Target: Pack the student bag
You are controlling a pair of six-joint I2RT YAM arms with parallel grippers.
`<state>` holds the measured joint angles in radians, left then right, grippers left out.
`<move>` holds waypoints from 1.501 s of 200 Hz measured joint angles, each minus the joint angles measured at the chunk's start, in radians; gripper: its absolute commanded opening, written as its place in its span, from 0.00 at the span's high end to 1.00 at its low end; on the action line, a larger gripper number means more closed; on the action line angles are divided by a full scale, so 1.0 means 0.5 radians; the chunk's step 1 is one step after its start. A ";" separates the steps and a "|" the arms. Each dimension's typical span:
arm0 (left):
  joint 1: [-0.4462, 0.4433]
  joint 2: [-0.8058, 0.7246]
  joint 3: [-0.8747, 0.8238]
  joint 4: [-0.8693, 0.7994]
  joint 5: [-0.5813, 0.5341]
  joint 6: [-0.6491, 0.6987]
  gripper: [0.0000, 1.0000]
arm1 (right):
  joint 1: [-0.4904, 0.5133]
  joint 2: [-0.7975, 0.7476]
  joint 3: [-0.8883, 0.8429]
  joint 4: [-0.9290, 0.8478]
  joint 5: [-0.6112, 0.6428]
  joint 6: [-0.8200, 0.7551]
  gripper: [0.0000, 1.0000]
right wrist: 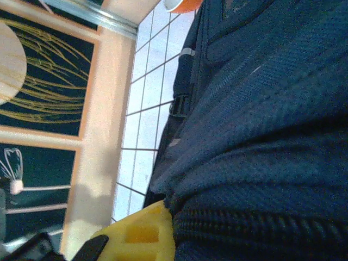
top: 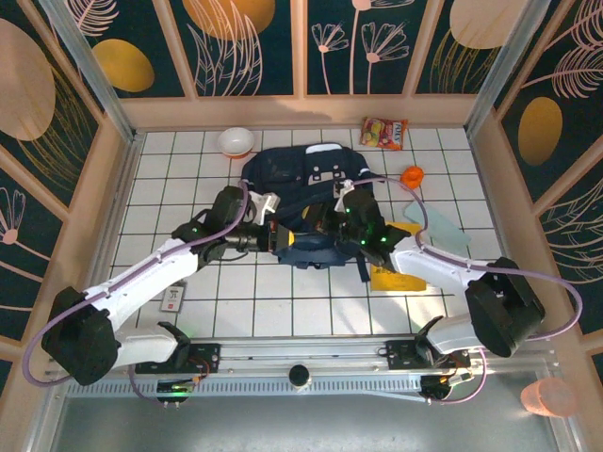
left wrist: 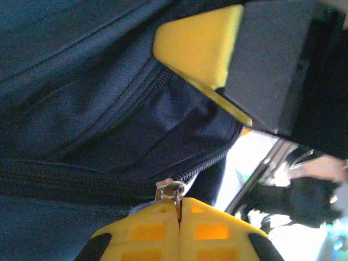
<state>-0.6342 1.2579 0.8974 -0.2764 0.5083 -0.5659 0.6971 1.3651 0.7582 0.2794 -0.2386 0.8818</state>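
**Two arms close in on the student bag's zip**

The student bag point(top: 292, 169), navy w/ a grey buckled patch, lies at the ctr of the white-tiled table point(top: 170, 188), w/ both arms reaching in over its near edge. The L gripper point(left wrist: 179, 217) is closed tight, its yellow fingertips pressed together on the metal zip pull point(left wrist: 173, 190) at the end of a dark zip run. The R gripper point(top: 330, 224) meets the bag from the opp. side, just beside the L one. It too is closed, w/ one yellow finger point(right wrist: 144, 234) lying against the fabric right by a zip line. Whether it has any cloth pinched can't be told. In the L wrist cam, the R gripper's yellow tip and black pad sit just above the bag's folds. Around the bag are a white bowl point(top: 236, 141) near its far-L corner, a snack packet point(top: 384, 133) by the back wall, an orange cup point(top: 412, 176) just off its R side, and a flat yellow item point(top: 388, 279) near the R arm.
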 measured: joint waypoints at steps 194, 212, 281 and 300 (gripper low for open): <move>0.414 0.372 0.080 0.166 -1.167 1.019 1.00 | -0.488 -0.421 0.428 -0.570 -0.912 -0.410 1.00; 0.436 0.444 0.080 0.286 -1.144 0.993 1.00 | -0.507 -0.407 0.428 -0.601 -0.927 -0.415 1.00; 0.521 0.389 0.000 0.340 -1.220 0.845 0.45 | -0.501 -0.240 0.492 -0.552 -0.962 -0.414 1.00; 0.565 0.227 -0.022 0.288 -1.307 0.767 0.30 | -0.444 -0.140 0.581 -0.549 -0.941 -0.430 1.00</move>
<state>-0.3519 1.3712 0.8864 -0.1322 -0.1452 -0.1825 0.4751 1.2949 1.0489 0.0051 -0.7090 0.6666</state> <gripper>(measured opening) 0.610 0.074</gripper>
